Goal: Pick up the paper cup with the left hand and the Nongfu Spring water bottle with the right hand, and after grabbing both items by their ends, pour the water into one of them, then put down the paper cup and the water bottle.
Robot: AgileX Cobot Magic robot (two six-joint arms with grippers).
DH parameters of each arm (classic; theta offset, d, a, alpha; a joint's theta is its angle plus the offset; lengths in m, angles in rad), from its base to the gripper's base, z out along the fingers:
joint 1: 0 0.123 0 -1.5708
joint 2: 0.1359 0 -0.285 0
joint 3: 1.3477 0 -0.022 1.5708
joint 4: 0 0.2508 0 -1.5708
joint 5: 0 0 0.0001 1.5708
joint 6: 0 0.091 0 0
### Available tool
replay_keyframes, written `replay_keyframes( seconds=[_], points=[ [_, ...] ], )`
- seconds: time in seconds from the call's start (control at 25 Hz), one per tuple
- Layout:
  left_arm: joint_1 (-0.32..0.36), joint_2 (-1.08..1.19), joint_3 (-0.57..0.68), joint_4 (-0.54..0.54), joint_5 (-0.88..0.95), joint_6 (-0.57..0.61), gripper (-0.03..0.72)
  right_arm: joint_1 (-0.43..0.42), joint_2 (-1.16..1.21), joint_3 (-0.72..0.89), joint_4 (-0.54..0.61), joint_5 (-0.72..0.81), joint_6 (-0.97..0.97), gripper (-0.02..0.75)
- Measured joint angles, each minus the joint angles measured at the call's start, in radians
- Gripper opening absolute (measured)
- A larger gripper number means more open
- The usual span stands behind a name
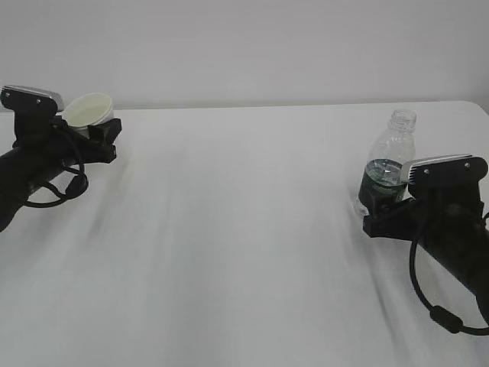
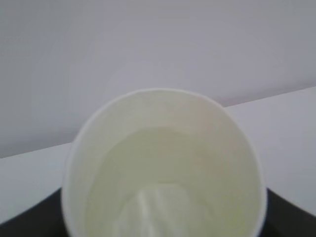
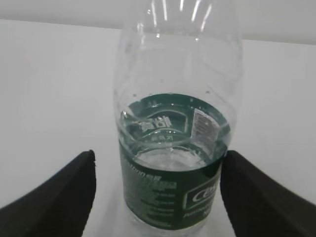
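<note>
On R wrist cam only: water (image 3: 168,158) level inside bottle (image 3: 175,148).

The white table (image 1: 244,229) is viewed from the front at a downward slant, towards a pale wall. The small white tapered paper cup (image 1: 89,113), at upper left there, is looked into from very near in the left wrist view (image 2: 163,168). The clear ribbed green-labelled plastic bottle (image 1: 388,164), at right, is seen close and frame-centred in the right wrist view (image 3: 177,148).
</note>
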Motion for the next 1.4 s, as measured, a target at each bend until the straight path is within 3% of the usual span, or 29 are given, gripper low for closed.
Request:
replay_keyframes(
  seconds=[0.68,1.4],
  points=[
    [0.008,0.000,0.000,-0.189,0.024,0.114,0.474,0.000,0.000,0.000,0.000,0.000,0.002,0.593],
    [0.008,0.108,0.004,-0.215,-0.060,0.126,0.474,0.000,0.000,0.000,0.000,0.000,0.006,0.593]
  ],
)
